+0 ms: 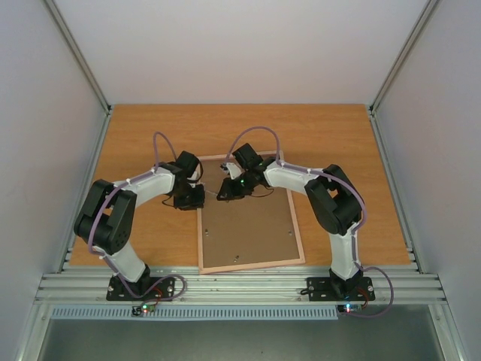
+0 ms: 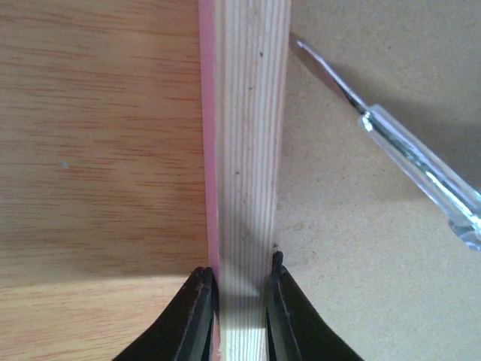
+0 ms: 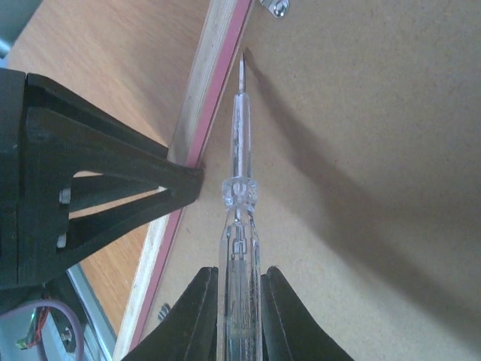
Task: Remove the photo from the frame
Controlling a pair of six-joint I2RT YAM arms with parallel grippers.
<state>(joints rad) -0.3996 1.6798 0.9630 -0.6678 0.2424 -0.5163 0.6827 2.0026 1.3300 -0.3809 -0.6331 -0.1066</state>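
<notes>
The left gripper (image 2: 239, 277) pinches the face-down frame (image 2: 248, 150) at its 10 o'clock edge, the photo hides under the brown board (image 3: 361, 150), and the screwdriver (image 3: 239, 150) squeezed in the right gripper (image 3: 239, 277) could slip and poke the photo if pushed too hard.

The frame (image 1: 297, 229) lies face down on the worktop (image 1: 150, 135) with its board (image 1: 244, 233) up, so the photo is hidden. From above, the left tool (image 1: 197, 200) and right tool (image 1: 225, 191) cover parts of the frame, and the screwdriver (image 3: 239, 150) is too small to make out. In the right wrist view its handle end runs off the bottom edge, and a clip (image 3: 276, 6) is cut by the top.
</notes>
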